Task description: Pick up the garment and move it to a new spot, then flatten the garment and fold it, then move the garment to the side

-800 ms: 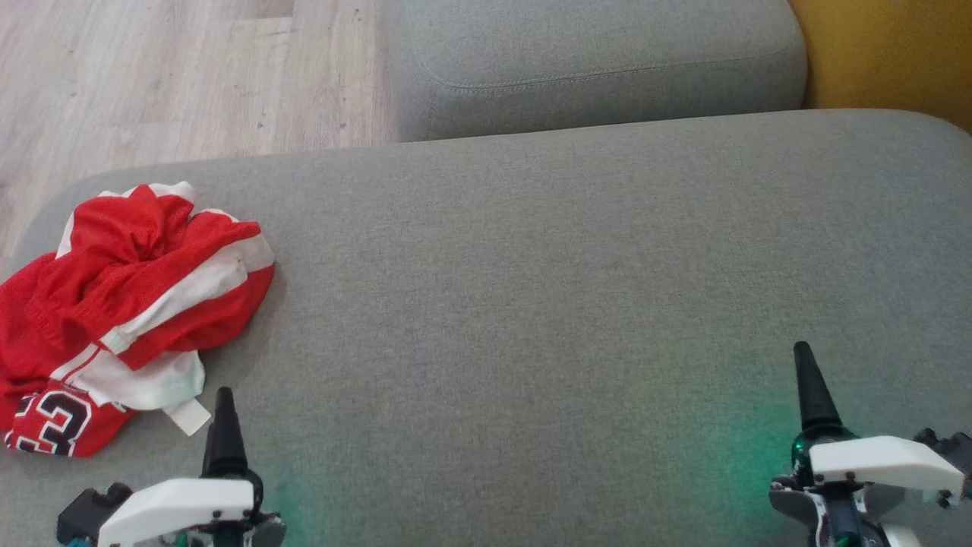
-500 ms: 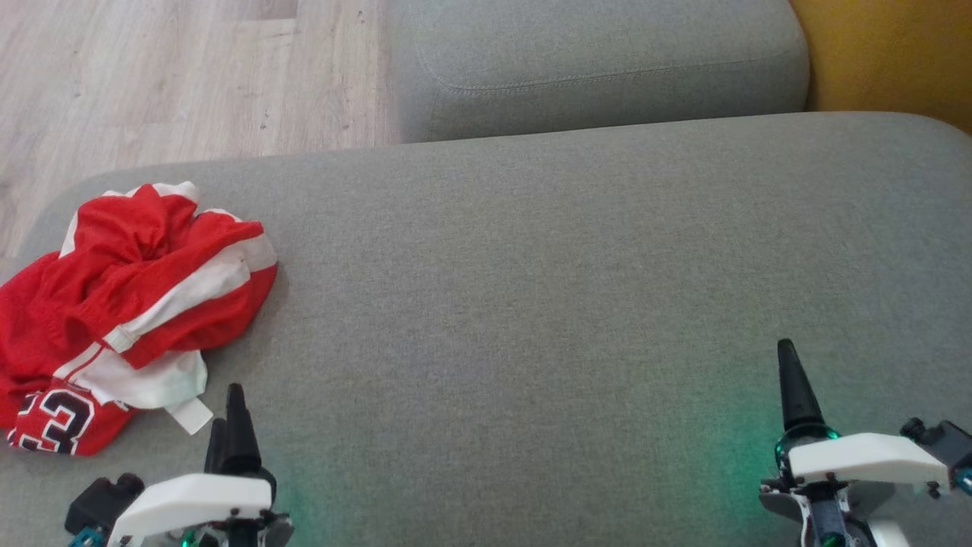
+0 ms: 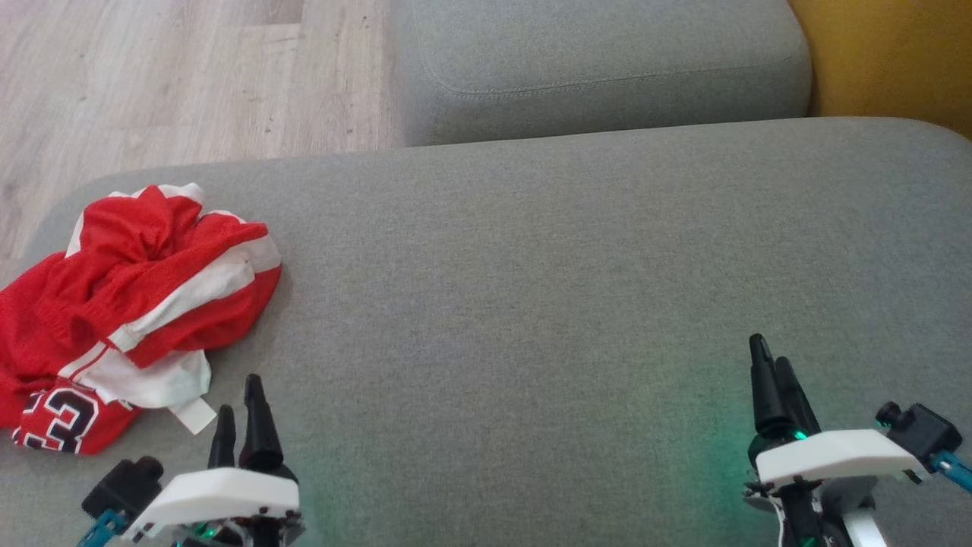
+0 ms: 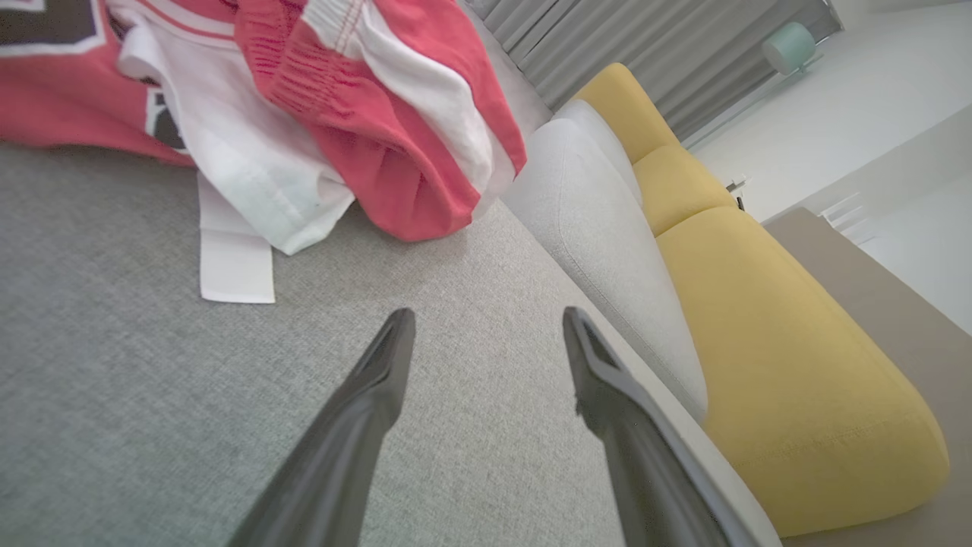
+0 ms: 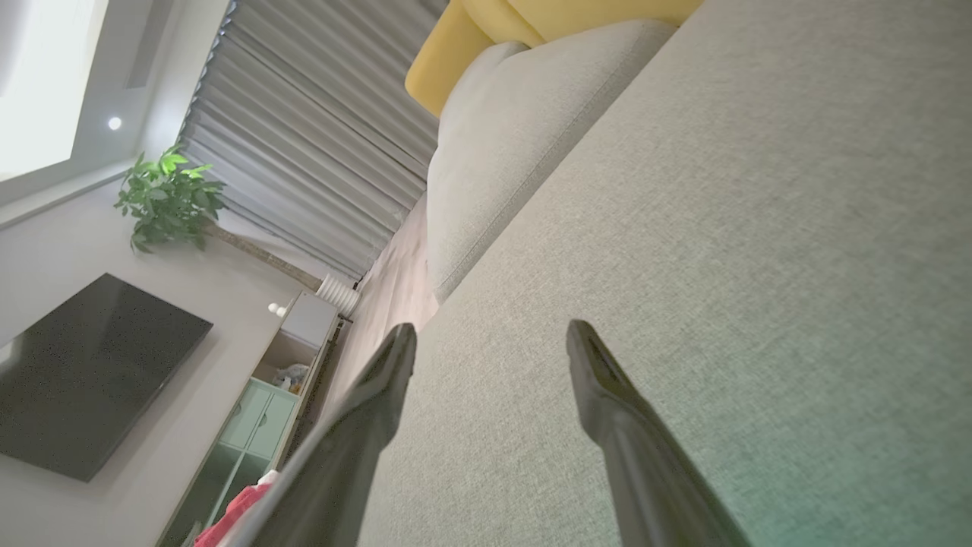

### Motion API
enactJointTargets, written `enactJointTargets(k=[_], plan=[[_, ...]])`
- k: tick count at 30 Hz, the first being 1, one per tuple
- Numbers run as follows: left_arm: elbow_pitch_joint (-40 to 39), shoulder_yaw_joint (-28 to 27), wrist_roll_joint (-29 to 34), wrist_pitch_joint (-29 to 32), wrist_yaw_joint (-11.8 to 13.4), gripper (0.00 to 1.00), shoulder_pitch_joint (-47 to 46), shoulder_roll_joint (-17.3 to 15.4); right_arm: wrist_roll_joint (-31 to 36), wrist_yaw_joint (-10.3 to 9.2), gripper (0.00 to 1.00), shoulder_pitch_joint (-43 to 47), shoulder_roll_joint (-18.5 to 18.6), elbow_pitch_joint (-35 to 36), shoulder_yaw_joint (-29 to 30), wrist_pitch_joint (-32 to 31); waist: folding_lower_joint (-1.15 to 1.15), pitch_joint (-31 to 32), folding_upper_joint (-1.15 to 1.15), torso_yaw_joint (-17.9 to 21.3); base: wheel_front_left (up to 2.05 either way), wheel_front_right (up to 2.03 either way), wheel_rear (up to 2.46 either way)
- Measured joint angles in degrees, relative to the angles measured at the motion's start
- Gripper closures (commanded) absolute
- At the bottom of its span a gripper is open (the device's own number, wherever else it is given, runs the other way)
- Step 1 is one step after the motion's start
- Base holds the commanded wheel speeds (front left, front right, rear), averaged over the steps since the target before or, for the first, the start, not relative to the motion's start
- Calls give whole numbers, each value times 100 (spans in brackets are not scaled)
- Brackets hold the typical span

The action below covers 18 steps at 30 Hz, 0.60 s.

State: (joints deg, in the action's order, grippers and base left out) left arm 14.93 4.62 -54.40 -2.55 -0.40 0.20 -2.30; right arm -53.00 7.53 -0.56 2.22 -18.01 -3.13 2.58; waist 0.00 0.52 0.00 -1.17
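I have my left pincer spread wide and empty. The crumpled red garment lies just ahead-left of it on the grey cushion. My right pincer is equally wide.

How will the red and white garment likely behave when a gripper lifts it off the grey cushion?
Probably floppy: the garment lies crumpled in soft folds, so it should drape and sag from a pinch. Likely light: the fabric looks thin. Its loose white tab may dangle.
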Motion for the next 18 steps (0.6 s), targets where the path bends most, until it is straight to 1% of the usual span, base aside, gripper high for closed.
enactJointTargets(k=[18], plan=[[-64,305,1308,-305,242,0,-1,-5,1368,0,0,-15,4,27,-247,288,0,22,0,-81,0,0,0]])
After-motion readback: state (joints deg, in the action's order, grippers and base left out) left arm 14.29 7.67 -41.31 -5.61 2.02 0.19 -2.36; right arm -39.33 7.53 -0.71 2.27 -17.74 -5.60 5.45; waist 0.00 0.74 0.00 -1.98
